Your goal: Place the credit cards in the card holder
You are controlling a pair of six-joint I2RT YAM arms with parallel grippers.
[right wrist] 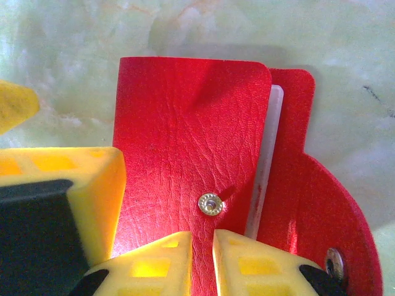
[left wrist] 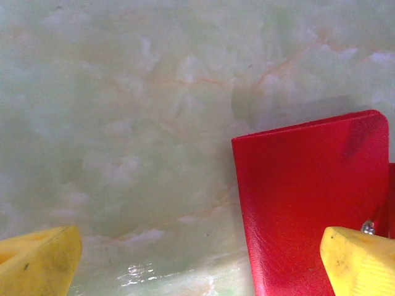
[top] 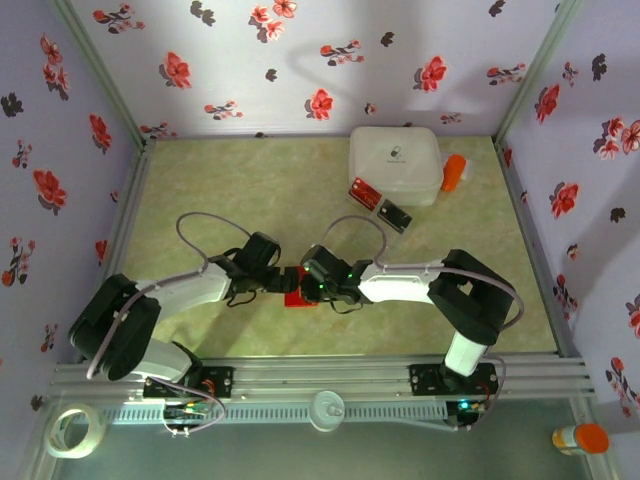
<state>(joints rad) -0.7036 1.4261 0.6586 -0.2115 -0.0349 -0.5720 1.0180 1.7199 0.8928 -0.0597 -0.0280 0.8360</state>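
1. Towards the near edge of the table (top: 250, 190), about midway between left and right, the two arms meet over the card holder (right wrist: 185, 135). It lies flat on the pale green marbled surface.
2. At one edge of the holder's red front flap, the right gripper (right wrist: 202, 262) has its yellow fingers drawn narrow. They are over the flap just beside a metal snap (right wrist: 210, 203).
3. Beside it, the left gripper (left wrist: 197, 262) is spread wide with nothing between its fingers. One fingertip (left wrist: 37, 262) hangs over bare table. The other is over a corner of the holder, and whether it touches cannot be told.
4. The holder is partly open. A pale pocket edge (right wrist: 264, 154) shows between the front flap and the red back panel, and the panel's rounded tab carries a second snap (right wrist: 334, 264).
5. Two credit cards lie farther back and to the right, well apart from the holder. A red card (top: 362, 192) and a dark card (top: 394, 216) sit side by side, just on the near side of a white box (top: 395, 160).
6. An orange object (top: 455, 172) rests against the box's right side; what it is cannot be told.
7. Off the table, a roll of tape (top: 75, 430) sits at near left and an orange-capped bottle (top: 580, 438) lies at near right.
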